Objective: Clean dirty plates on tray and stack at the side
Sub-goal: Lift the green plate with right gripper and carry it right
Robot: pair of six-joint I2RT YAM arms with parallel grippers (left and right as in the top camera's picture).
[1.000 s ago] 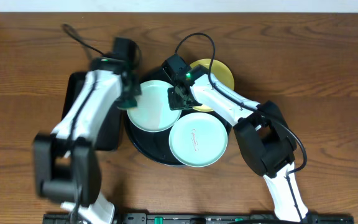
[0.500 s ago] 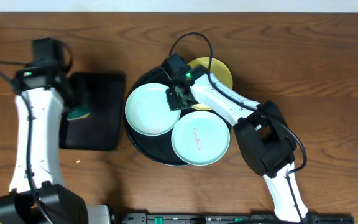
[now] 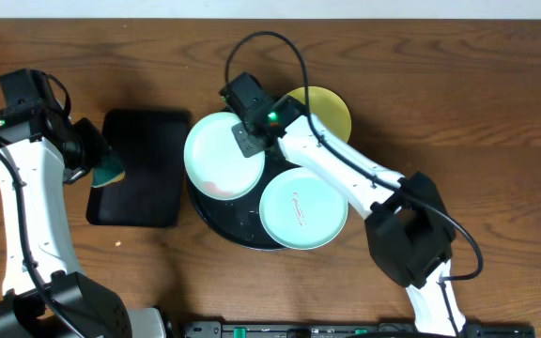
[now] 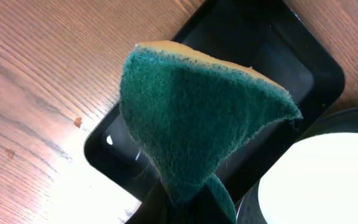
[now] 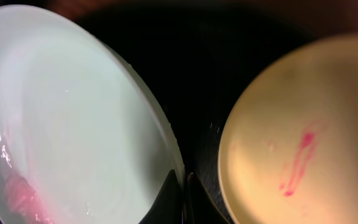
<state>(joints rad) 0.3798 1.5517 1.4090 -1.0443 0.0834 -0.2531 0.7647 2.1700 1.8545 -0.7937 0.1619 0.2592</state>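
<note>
The round black tray (image 3: 242,230) holds two plates. My right gripper (image 3: 250,141) is shut on the rim of a mint plate (image 3: 216,160) over the tray's left and holds it tilted; a pink smear lies low in it (image 5: 23,193). A second mint plate (image 3: 302,214) with a faint smear lies at the tray's front. The yellow plate (image 3: 325,111) with a red streak (image 5: 297,162) sits at the back right. My left gripper (image 3: 87,160) is shut on a green sponge (image 4: 197,118), left of the tray, over the rectangular tray's left edge.
A smaller rectangular black tray (image 3: 148,174) lies on the wooden table (image 3: 458,113) left of the round tray. The right arm reaches across from the front right. Cables loop above the tray's back edge.
My left gripper has swung with the sponge from the mint plate out left to the rectangular tray's left edge. My right gripper has lifted the held mint plate and tilted it.
</note>
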